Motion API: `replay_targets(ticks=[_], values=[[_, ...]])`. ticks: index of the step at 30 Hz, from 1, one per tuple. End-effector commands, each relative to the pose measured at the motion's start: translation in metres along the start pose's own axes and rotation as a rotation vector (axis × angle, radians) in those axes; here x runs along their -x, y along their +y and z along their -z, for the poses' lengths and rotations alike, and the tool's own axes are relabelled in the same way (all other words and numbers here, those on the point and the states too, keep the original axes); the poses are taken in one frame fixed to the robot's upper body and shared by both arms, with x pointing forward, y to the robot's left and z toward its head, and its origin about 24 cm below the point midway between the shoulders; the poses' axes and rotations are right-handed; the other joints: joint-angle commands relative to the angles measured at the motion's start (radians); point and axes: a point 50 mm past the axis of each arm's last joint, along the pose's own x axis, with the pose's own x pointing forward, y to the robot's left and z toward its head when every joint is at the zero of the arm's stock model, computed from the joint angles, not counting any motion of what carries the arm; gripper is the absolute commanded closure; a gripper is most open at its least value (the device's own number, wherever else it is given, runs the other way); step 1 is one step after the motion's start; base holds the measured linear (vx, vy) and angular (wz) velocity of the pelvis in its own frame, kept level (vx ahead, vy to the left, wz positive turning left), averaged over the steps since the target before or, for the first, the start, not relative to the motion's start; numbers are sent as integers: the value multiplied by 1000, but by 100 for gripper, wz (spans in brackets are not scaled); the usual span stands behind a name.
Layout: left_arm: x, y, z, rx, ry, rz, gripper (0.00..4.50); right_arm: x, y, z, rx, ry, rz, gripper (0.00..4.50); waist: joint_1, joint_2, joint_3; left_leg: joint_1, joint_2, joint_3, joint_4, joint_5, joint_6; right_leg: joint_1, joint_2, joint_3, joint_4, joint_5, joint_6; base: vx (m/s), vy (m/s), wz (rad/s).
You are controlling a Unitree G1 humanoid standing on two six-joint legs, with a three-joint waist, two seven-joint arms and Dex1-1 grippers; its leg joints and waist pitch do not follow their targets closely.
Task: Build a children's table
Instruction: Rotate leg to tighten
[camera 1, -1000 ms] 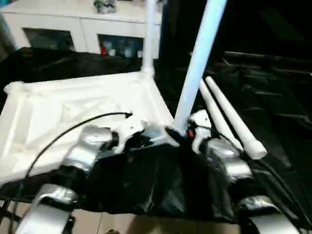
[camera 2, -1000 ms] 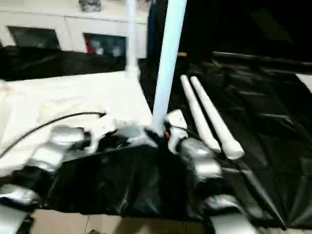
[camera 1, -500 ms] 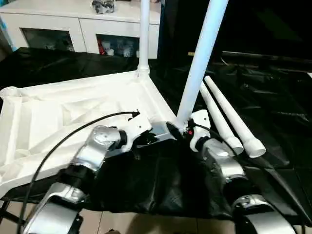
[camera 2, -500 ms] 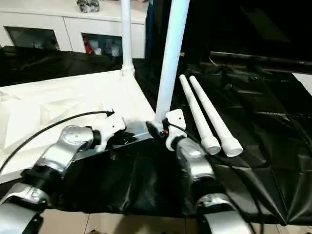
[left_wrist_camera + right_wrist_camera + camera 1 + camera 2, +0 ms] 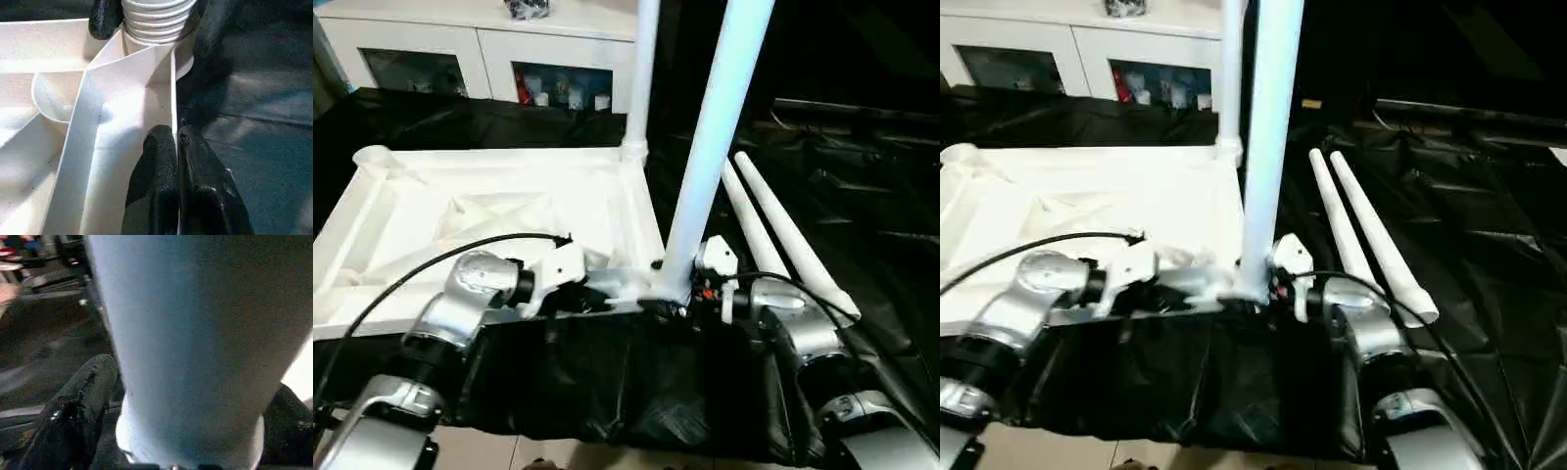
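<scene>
Now, tabletop (image 5: 499,211): white plastic, lying ribbed underside up on black sheeting (image 5: 862,196), its near right corner at the robot's grippers
Near-corner leg (image 5: 715,147): a white tube standing upright in the tabletop's near right corner socket, leaning slightly; its threaded end (image 5: 156,22) shows ridges above the socket rim in the left wrist view
Far-corner leg (image 5: 641,78): a second white tube standing upright in the tabletop's far right corner socket
Loose legs (image 5: 773,225): two more white tapered tubes lying side by side on the sheeting just right of the tabletop, wide ends toward the robot
Far left socket (image 5: 374,157): a round socket at the tabletop's far left corner, with no leg in it
Left gripper (image 5: 177,147): at the tabletop's near edge, just left of the near-corner leg; its two black fingers are pressed together, with the thin upright rib of the tabletop's rim pinched between them
Right gripper (image 5: 190,431): at the base of the near-corner leg, on the tabletop's right side; one black finger (image 5: 78,406) on either side of the tube, jaws wide apart around it; whether the pads press the tube I cannot tell
Cabinet (image 5: 499,49): white with glass doors, beyond the tabletop's far edge
Cable (image 5: 431,264): black, arching over the left forearm above the tabletop's near edge
</scene>
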Motion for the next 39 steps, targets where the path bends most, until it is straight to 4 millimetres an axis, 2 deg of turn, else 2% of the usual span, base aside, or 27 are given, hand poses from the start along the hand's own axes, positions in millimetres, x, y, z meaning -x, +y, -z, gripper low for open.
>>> replay_targets(ticks=[1,2,6,9,12,15,16,17,18,19,20,22,24,26,27,28,30,32,34,35,36,37,39], values=[[-8,-10,5,7,4,89,450,-3,5,0,-8,20,-76,102,4,5,-60,5,46,-14,-57,-233,55,47,-66,48,-61,-214,-240,0,0,0],[-7,-10,6,6,9,98,450,-2,5,-1,-7,23,-87,121,5,6,-59,8,46,-14,-58,-247,49,46,-68,48,-64,-244,-232,0,0,0],[-4,-10,8,13,18,112,450,-1,5,-1,-19,22,-106,146,5,6,-57,9,46,-16,-61,-266,35,43,-68,49,-68,-284,-223,0,0,0],[-4,-9,8,21,18,101,450,-2,6,0,-40,24,-107,161,6,5,-58,8,47,-16,-60,-261,30,44,-69,49,-67,-281,-220,0,0,0],[-7,-6,10,49,22,58,450,-7,8,7,-56,37,-20,167,6,4,-58,8,46,-16,-60,-248,30,45,-67,49,-66,-269,-217,0,0,0],[-12,-1,11,70,24,-13,450,-14,4,11,-68,29,129,170,0,6,-51,12,43,-19,-65,-298,8,37,-71,50,-77,-371,-194,0,0,0],[-20,7,9,88,37,-115,450,-21,-3,16,-115,17,332,170,-6,5,-49,21,40,-25,-66,-335,-18,30,-74,49,-88,-466,-164,0,0,0],[-20,7,9,88,37,-115,450,-21,-3,16,-115,17,332,171,-6,5,-49,21,40,-25,-66,-335,-18,30,-74,49,-88,-466,-164,0,0,0],[-22,9,9,95,42,-149,450,-23,-5,17,-137,10,389,172,-12,4,-46,23,38,-29,-67,-365,-28,27,-75,47,-97,-532,-142,-53,4,-3],[-36,16,-2,121,1,-234,450,-36,-8,18,-222,-22,547,172,-15,10,-44,25,37,-33,-66,-385,-33,25,-77,45,-103,-583,-119,-57,11,-4],[-37,17,-4,123,-3,-243,450,-38,-8,18,-229,-24,558,172,-20,6,-43,29,35,-35,-65,-407,-35,19,-76,41,-112,-625,-102,-57,11,-4],[-50,20,-14,134,-28,-295,450,-53,-7,16,-258,-29,630,173,-26,8,-42,30,33,-40,-64,-435,-32,18,-77,34,-120,-666,-83,-27,9,-2],[-61,22,-22,145,-45,-333,450,-67,-2,12,-248,-34,630,173,-32,12,-43,33,34,-42,-66,-459,-25,18,-75,28,-127,-651,-79,0,0,0],[-65,22,-25,142,-52,-340,450,-72,1,8,-225,-51,610,173,-34,9,-43,27,34,-43,-70,-470,-16,22,-73,28,-127,-632,-78,0,0,0],[-67,22,-27,142,-58,-341,450,-73,2,6,-204,-58,599,173,-32,11,-43,29,34,-43,-70,-476,-14,19,-74,29,-128,-632,-77,0,0,0],[-69,22,-29,134,-67,-342,450,-74,2,2,-171,-81,589,117,-33,12,-43,32,32,-42,-68,-487,-11,15,-74,30,-130,-633,-78,0,0,0],[-70,22,-30,130,-67,-344,450,-73,1,1,-171,-91,591,104,-32,9,-46,26,32,-41,-70,-472,-1,19,-76,33,-126,-616,-83,0,0,0],[-67,20,-29,103,-74,-318,450,-67,-2,0,-154,-104,577,104,-31,11,-47,22,32,-41,-72,-456,8,21,-78,36,-121,-585,-94,0,0,0],[-62,17,-26,82,-73,-281,450,-58,-6,-1,-105,-99,555,66,-29,9,-49,20,34,-38,-72,-444,19,22,-78,39,-116,-539,-110,0,0,0],[-59,15,-24,66,-69,-257,450,-52,-8,0,-90,-94,528,66,-28,11,-50,18,34,-38,-72,-438,22,24,-79,40,-114,-527,-115,0,0,0],[-53,12,-19,55,-65,-218,450,-43,-9,0,-69,-92,470,66,-29,9,-53,10,36,-38,-72,-420,32,33,-81,41,-109,-494,-127,0,0,0],[-52,12,-19,54,-64,-214,450,-42,-9,0,-66,-92,462,66,-28,9,-53,8,36,-36,-72,-407,36,33,-80,42,-108,-472,-132,0,0,0],[-44,8,-13,45,-56,-163,450,-33,-9,0,-34,-79,376,66,-26,7,-57,9,35,-30,-68,-361,48,34,-79,46,-98,-402,-164,0,0,0]])
